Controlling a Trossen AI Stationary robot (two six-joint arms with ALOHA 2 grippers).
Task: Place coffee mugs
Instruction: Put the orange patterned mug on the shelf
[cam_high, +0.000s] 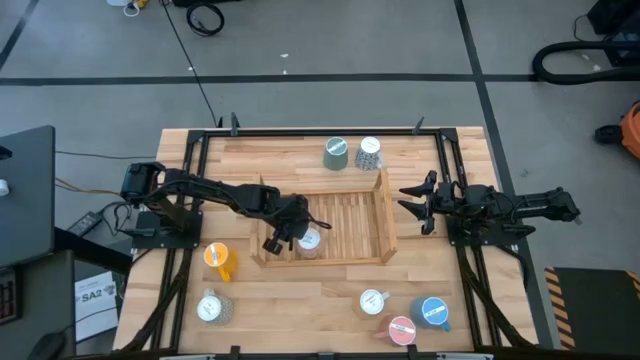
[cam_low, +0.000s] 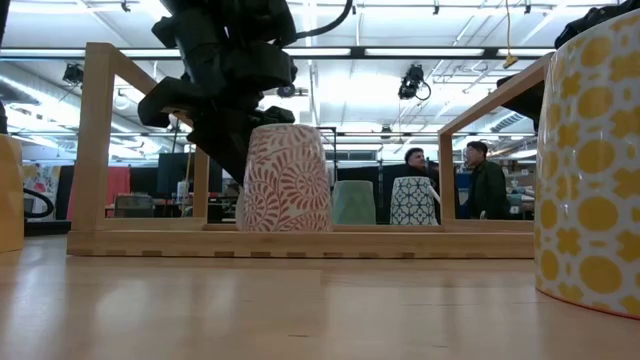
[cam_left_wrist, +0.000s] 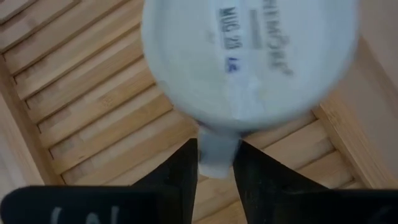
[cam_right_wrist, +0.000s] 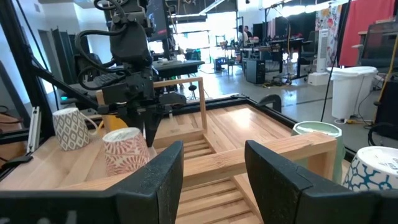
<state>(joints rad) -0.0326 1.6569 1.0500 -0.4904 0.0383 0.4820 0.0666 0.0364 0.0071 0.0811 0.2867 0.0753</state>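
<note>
Our left fingers (cam_left_wrist: 214, 163) loosely straddle the pink mug's (cam_high: 309, 240) handle in the tray (cam_high: 385, 215), so next we let go and lift, while our right fingers (cam_high: 418, 203) wait half open.

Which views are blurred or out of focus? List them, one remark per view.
Left wrist view: the upside-down white mug base fills the upper middle, its blue lettering soft. Low view: the near yellow-patterned mug and the foreground of the wooden table are soft, while the red-and-white patterned mug reads sharper. High view: evenly sharp. Right wrist view: that arm's own dark fingers are slightly soft.
</note>
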